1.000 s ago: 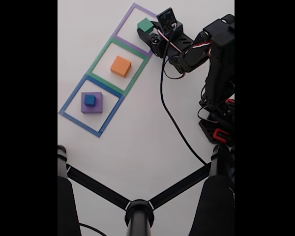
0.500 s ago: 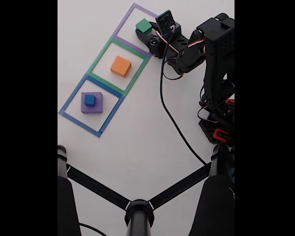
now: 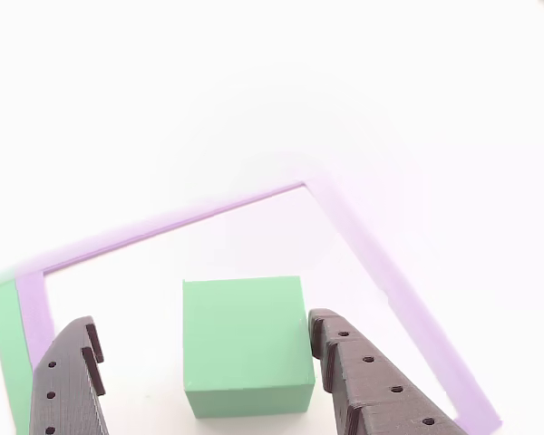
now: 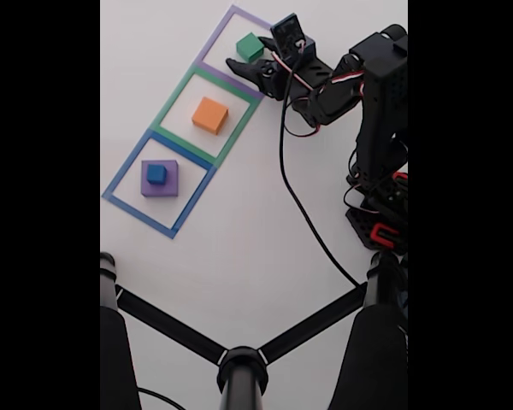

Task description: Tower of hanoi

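The green cube (image 4: 250, 45) rests on the table inside the purple taped square (image 4: 215, 38). My gripper (image 4: 249, 51) is open and low around it. In the other view the green cube (image 3: 245, 340) lies between the dark fingers (image 3: 68, 385) of the gripper (image 3: 199, 322). The right finger is close against the cube's side, and a gap shows on the left. The orange block (image 4: 209, 114) lies in the green taped square. The small blue cube (image 4: 156, 174) sits on the flat purple block (image 4: 169, 187) in the blue taped square.
The three taped squares run diagonally across the white table (image 4: 239, 239). A black cable (image 4: 295, 196) trails from the wrist toward the arm's base (image 4: 380, 218) at the right. Black stand legs (image 4: 239, 363) spread across the bottom of the fixed view.
The gripper's jaws have spread apart around the green cube, one finger swinging out to the left in the fixed view. The cube stays in the purple square.
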